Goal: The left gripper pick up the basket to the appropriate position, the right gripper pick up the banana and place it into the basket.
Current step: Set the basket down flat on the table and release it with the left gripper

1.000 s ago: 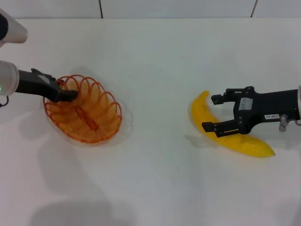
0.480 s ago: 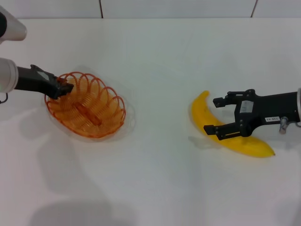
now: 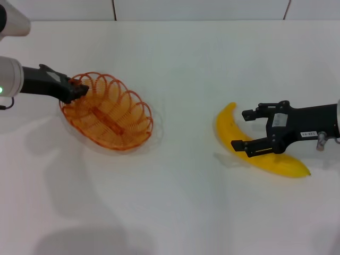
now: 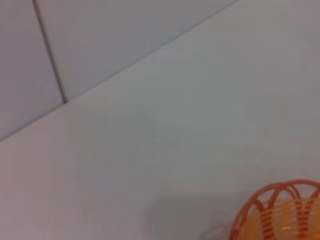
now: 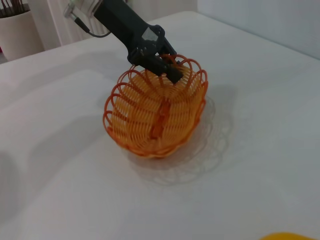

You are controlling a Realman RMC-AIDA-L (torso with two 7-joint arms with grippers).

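The orange wire basket (image 3: 112, 116) hangs tilted just above the white table, its shadow showing beneath it. My left gripper (image 3: 79, 91) is shut on the basket's rim at its far left end. The right wrist view shows the same hold, with the left gripper (image 5: 169, 66) on the top of the basket (image 5: 155, 115). An edge of the basket (image 4: 280, 212) also shows in the left wrist view. The yellow banana (image 3: 284, 163) lies on the table at the right. My right gripper (image 3: 240, 129) is open and low over the banana's middle, one finger over it and the other beyond its back edge.
The white table (image 3: 180, 202) ends at a tiled wall (image 3: 202, 8) behind. A white pot (image 5: 17, 32) stands far off in the right wrist view. Bare tabletop lies between basket and banana.
The left gripper has carried the basket to the right, toward the table's middle. The right gripper has sunk slightly over the banana and now holds still.
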